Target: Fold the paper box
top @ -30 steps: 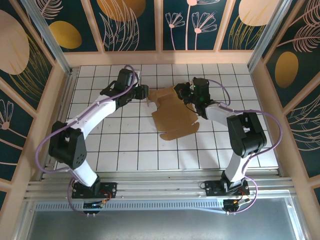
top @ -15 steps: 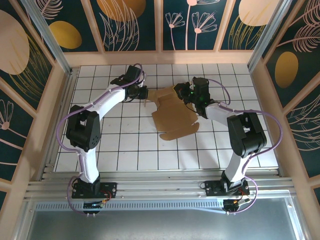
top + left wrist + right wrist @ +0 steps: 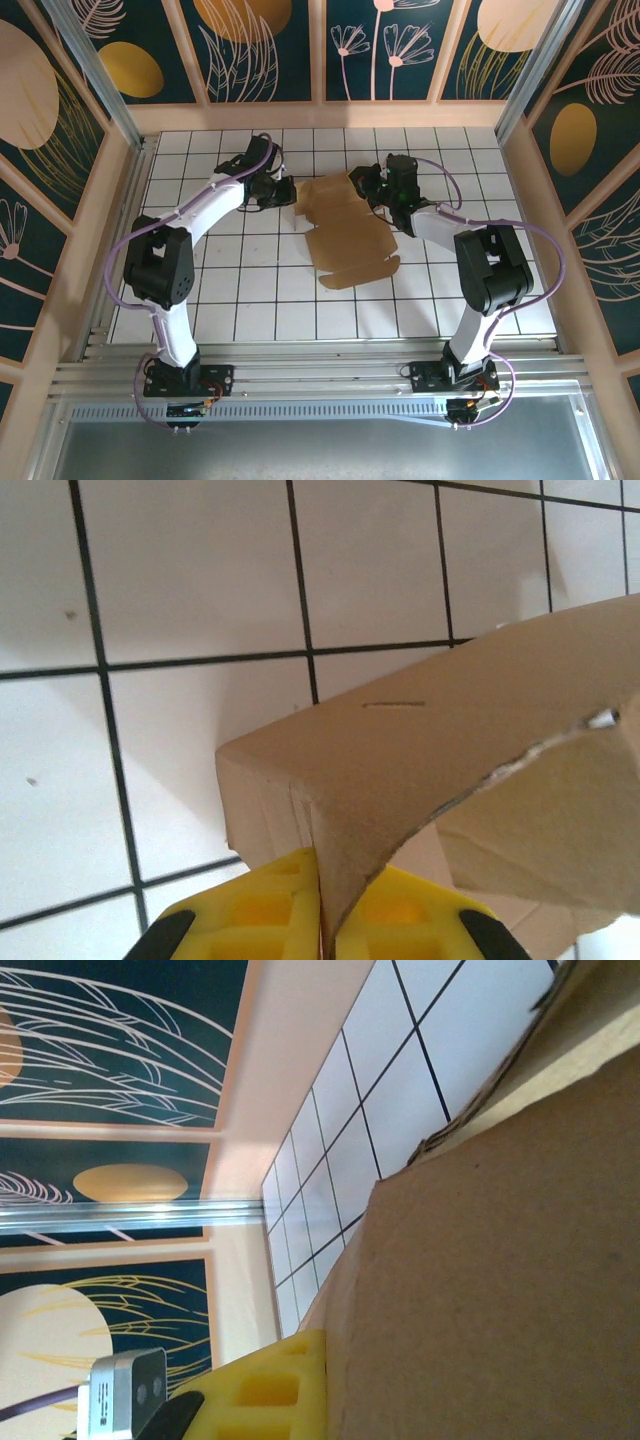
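Paper box [image 3: 350, 240], brown die-cut cardboard, is clamped in my left gripper [image 3: 322, 870] and right gripper [image 3: 372, 190]. Opposing pulls might rip it.

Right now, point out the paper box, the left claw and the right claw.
paper box [image 3: 350, 240]: top external view, middle of the brown sheet.
left claw [image 3: 326, 878]: left wrist view, between the yellow fingertips pinching a box flap.
right claw [image 3: 363, 186]: top external view, fingertips at the box's far right corner.
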You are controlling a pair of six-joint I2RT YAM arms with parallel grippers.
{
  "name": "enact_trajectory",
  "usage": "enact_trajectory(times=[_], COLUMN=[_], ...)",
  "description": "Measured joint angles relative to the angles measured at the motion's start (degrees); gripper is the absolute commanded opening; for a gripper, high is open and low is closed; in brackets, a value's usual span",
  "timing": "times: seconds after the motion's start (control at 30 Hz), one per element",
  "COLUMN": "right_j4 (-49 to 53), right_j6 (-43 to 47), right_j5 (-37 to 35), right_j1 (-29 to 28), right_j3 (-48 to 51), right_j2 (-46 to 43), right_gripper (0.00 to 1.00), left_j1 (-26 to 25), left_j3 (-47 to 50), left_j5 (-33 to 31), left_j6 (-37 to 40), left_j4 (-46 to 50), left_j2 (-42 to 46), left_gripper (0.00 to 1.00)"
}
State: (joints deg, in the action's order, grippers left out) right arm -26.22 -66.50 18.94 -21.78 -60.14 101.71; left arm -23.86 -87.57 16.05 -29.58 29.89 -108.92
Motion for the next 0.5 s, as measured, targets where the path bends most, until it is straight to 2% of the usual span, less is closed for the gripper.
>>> enact_trajectory(times=[0.2,0.37,0.5], right_j4=[-3.54,-8.76,-12.17], right_j6=[0.39,0.63,1.33], right_j5=[-2.45,-2.80,-3.08], right_j1=[-0.72,-1.20,-1.60], right_j3=[0.96,5.09,5.88], right_j2=[-0.07,-1.22,-1.99], right_gripper=[0.02,0.02,0.09], left_j1=[-1.03,-1.33,-1.33], left_j3=[0.46,3.89,4.87], left_j5=[2.25,0.72,-1.79], left_j6=[-8.37,-13.16,-13.33], left_j4=[-0.09,-2.58,-5.38], left_j2=[1.46,4.09,5.16], left_gripper=[0.11,0.01,0.00])
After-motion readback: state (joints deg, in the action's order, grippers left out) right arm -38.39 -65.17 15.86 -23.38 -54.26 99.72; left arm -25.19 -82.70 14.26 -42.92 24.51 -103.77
